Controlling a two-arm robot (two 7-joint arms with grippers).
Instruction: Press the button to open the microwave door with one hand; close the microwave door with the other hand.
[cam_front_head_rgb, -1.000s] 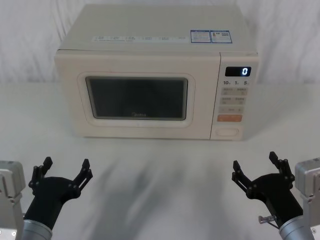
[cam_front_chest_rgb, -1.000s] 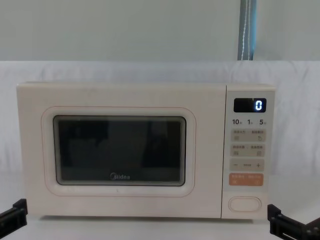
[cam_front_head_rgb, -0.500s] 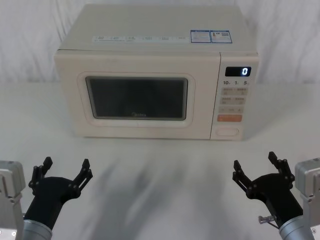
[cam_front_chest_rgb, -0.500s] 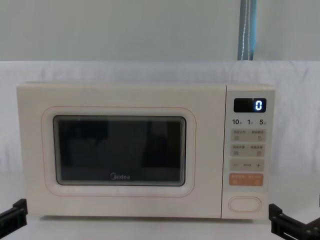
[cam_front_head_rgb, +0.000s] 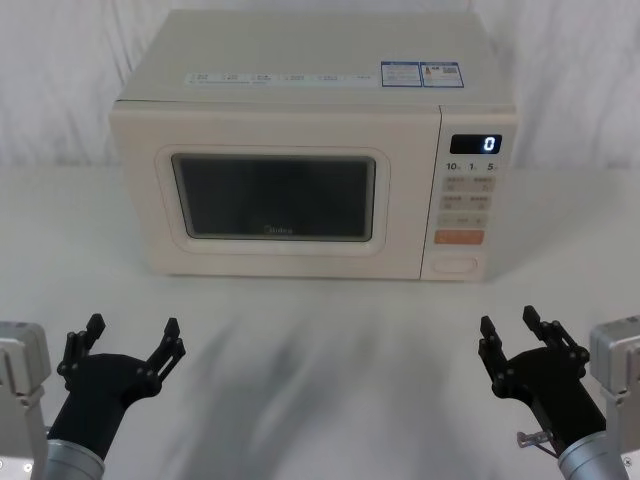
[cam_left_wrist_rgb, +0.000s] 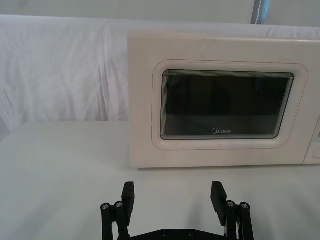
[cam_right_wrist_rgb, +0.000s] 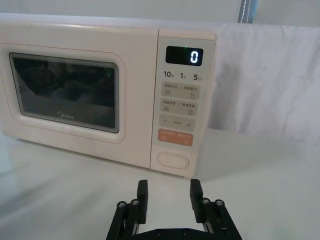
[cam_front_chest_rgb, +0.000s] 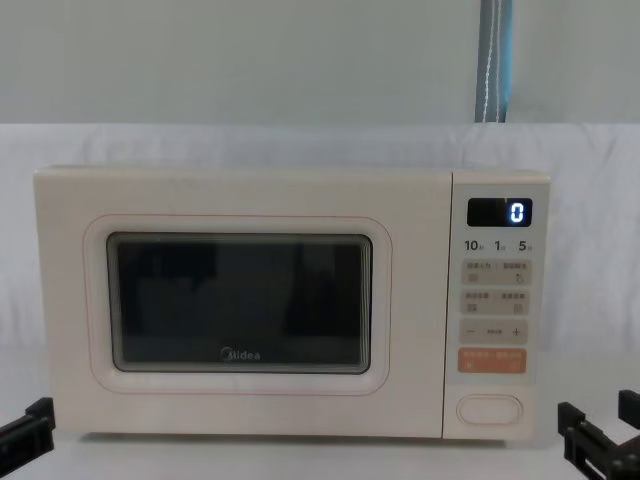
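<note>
Now, nearest: left gripper (cam_front_head_rgb: 128, 340) short of the microwave (cam_front_head_rgb: 300, 150), fingers spread wide; right gripper (cam_front_head_rgb: 515, 335) likewise short of it, fingers narrowly apart. Beyond, microwave door (cam_front_head_rgb: 275, 195) flush shut. Button (cam_front_head_rgb: 455, 265) lowest on the microwave's panel, untouched.

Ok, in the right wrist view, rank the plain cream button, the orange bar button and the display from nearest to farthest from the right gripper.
From the right gripper, open:
1. The button, lowest on the control panel.
2. The orange bar button, just above it.
3. The display, at the panel's top.
</note>
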